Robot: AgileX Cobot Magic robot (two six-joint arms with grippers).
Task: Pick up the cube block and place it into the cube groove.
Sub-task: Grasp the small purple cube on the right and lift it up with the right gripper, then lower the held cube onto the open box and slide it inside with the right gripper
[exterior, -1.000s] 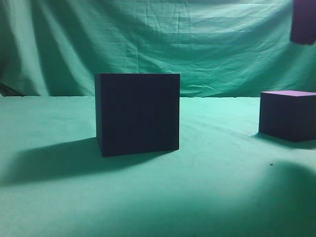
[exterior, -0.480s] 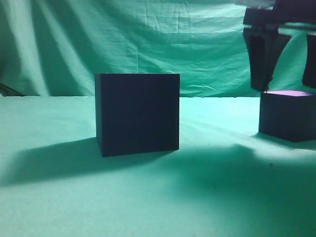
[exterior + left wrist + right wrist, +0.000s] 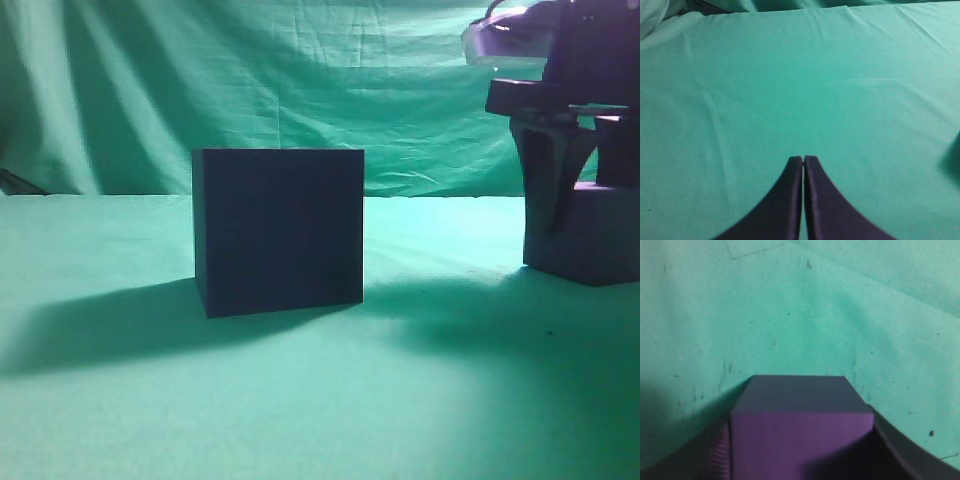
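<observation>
The cube block [image 3: 600, 240], small and dark purple, sits on the green cloth at the far right. In the right wrist view its lilac top face [image 3: 800, 440] fills the space between the jaws. My right gripper [image 3: 585, 215] is lowered over it and open, with one finger on each side, very close to its sides. The cube groove [image 3: 278, 230], a large navy-black box, stands left of centre, well apart from the block. My left gripper [image 3: 803, 159] is shut and empty over bare cloth, and is out of sight in the exterior view.
A green cloth [image 3: 420, 400] covers the table, and a green backdrop [image 3: 300, 80] hangs behind it. The box and the right arm cast broad shadows on the cloth.
My right gripper has come down from the top right corner onto the cube block and now straddles it. The box and the block have not moved.
</observation>
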